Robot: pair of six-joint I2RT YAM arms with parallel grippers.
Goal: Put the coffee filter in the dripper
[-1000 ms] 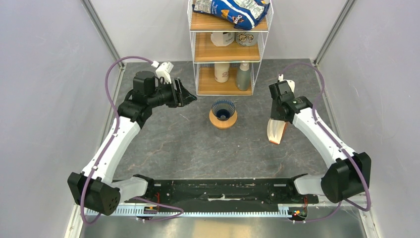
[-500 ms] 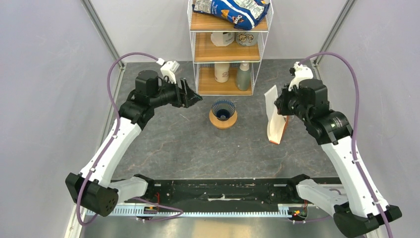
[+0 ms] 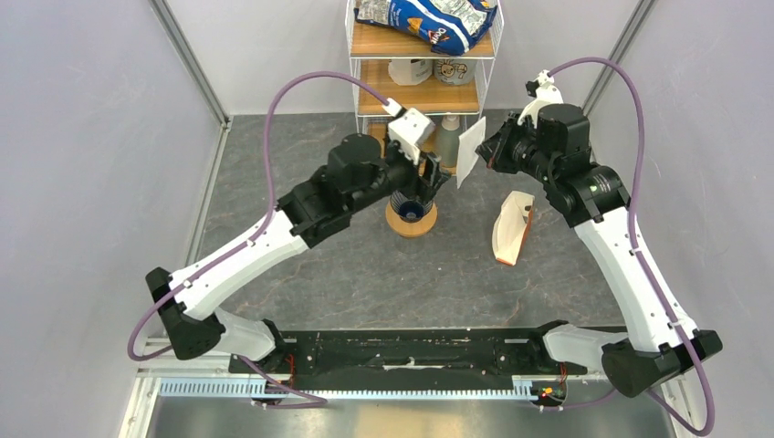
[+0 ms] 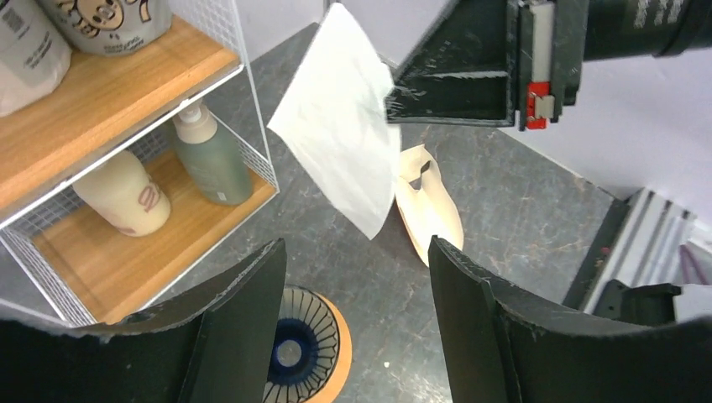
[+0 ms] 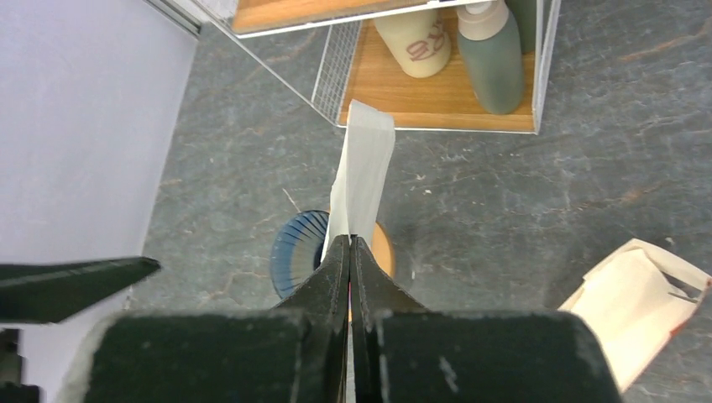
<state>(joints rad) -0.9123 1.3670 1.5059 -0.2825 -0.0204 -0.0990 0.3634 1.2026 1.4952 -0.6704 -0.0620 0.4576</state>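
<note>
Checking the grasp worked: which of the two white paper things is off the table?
The single flat coffee filter, pinched in the right tool; the tan-edged bundle rests on the table.

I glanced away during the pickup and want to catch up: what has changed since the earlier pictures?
The right pincer, shut on the coffee filter, lifted it off the filter bundle and carried it up and leftward toward the dripper. The left arm swung right, bringing the open left pincer close to the dripper. The dripper, the bundle and the shelf kept their places.
</note>
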